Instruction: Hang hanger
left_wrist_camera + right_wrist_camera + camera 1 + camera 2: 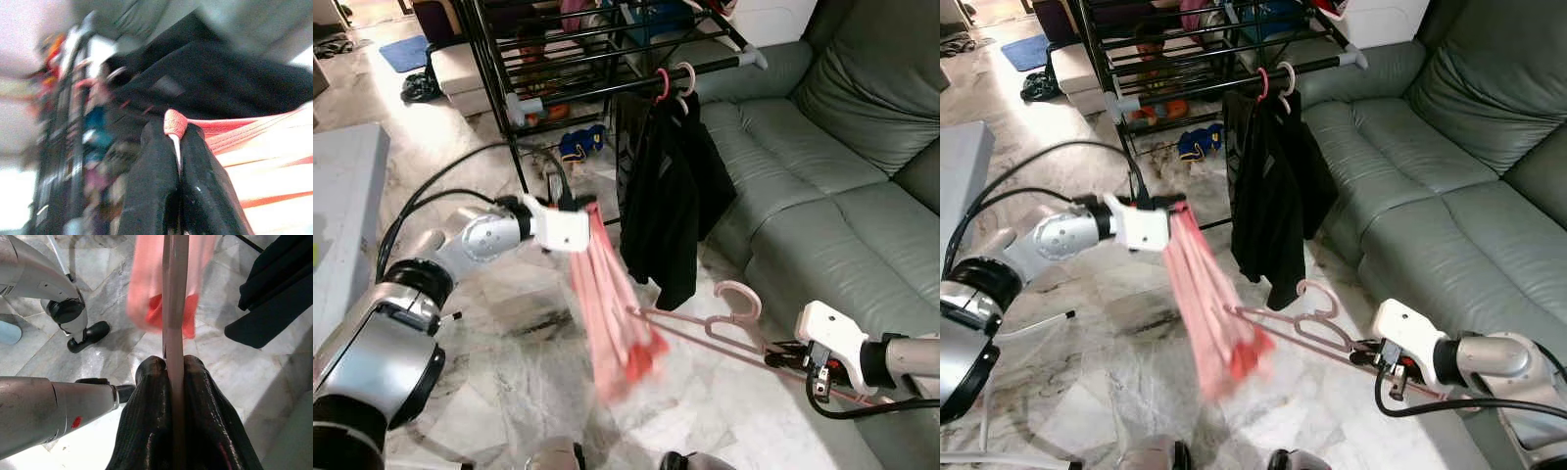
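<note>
The left pincer [177, 147] was closed on the top edge of a pink striped cloth [612, 318], which hung above the marble floor [509, 343]. The right pincer [174, 369] gripped the pale pink plastic hanger [724, 323] near its middle, low, near the grey-green sofa [822, 196] and below the black drying rack [607, 59].

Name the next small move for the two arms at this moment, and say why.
Probably the right end effector should lift the pink hanger toward the rack bar. It grips the hanger low by the sofa, while the left end effector holds the pink garment, draped below the bar.
</note>
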You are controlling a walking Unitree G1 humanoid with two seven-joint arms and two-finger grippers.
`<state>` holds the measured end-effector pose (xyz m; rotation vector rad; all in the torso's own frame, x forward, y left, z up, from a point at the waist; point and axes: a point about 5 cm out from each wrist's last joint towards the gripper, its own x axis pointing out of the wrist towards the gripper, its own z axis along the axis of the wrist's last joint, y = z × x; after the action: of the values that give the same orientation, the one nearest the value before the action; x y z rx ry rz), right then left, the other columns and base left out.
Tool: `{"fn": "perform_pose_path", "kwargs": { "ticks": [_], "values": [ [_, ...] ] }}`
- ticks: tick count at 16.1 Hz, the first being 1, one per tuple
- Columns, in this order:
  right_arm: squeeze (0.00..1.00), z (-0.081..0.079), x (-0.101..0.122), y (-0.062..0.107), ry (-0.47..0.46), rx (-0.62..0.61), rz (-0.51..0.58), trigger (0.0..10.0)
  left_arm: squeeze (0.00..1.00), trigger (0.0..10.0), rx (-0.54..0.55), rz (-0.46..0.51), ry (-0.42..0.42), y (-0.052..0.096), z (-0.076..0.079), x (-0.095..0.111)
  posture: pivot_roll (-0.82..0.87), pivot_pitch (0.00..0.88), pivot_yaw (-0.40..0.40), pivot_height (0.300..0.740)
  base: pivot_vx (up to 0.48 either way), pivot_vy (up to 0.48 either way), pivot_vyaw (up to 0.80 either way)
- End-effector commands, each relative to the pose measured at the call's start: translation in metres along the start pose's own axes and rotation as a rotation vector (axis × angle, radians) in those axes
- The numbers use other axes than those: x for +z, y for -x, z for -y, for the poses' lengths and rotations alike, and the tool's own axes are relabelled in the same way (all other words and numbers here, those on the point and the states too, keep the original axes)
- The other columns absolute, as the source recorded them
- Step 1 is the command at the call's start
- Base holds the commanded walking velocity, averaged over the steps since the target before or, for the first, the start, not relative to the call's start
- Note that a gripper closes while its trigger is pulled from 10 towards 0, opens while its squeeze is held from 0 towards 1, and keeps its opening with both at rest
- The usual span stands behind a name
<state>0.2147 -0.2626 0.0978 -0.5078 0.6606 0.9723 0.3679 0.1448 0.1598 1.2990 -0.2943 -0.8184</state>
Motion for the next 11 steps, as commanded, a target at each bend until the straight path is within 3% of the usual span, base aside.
{"fn": "perform_pose_path", "kwargs": {
  "ticks": [1, 2, 3, 4, 6, 7, 8, 11],
  "values": [
    [0.00, 0.006, 0.007, 0.005, 0.018, -0.032, 0.028, 10.0, 0.00, 10.0, 0.122, -0.093, -0.026, -0.001, -0.017, -0.008, -0.05, 0.061, 0.015, 0.740, 0.000, 0.000, 0.00],
    [0.00, 0.009, 0.009, 0.003, 0.034, -0.065, 0.036, 10.0, 0.00, 10.0, 0.205, -0.188, 0.039, 0.001, -0.021, -0.018, -0.05, 0.060, 0.015, 0.740, 0.000, 0.000, 0.00],
    [0.00, 0.013, 0.011, -0.002, 0.043, -0.114, 0.053, 10.0, 0.00, 10.0, 0.275, -0.246, 0.204, 0.002, -0.021, -0.025, -0.05, 0.059, 0.016, 0.740, 0.000, 0.000, 0.00],
    [0.00, 0.011, 0.016, -0.007, 0.039, -0.123, 0.101, 10.0, 0.00, 10.0, 0.340, -0.288, 0.447, 0.001, -0.015, -0.030, -0.04, 0.055, 0.016, 0.740, 0.000, 0.000, 0.00],
    [0.00, 0.018, 0.029, -0.014, 0.022, -0.199, 0.197, 10.0, 0.00, 10.0, 0.406, -0.284, 0.800, -0.004, 0.000, -0.031, -0.04, 0.039, 0.024, 0.740, 0.000, 0.000, 0.00],
    [0.00, 0.022, 0.031, -0.016, 0.017, -0.229, 0.211, 10.0, 0.00, 10.0, 0.412, -0.293, 0.835, -0.004, 0.004, -0.031, -0.04, 0.032, 0.028, 0.740, 0.000, 0.000, 0.00],
    [0.00, 0.046, 0.047, -0.020, -0.053, -0.411, 0.310, 10.0, 0.00, 10.0, 0.454, -0.330, 1.079, -0.007, 0.030, -0.031, -0.05, 0.002, 0.050, 0.740, 0.000, 0.000, 0.00],
    [0.00, 0.055, 0.052, -0.032, -0.115, -0.517, 0.340, 10.0, 0.00, 10.0, 0.342, -0.301, 1.149, -0.014, 0.068, -0.015, -0.06, 0.000, 0.078, 0.740, 0.000, 0.000, 0.00]
  ]
}}
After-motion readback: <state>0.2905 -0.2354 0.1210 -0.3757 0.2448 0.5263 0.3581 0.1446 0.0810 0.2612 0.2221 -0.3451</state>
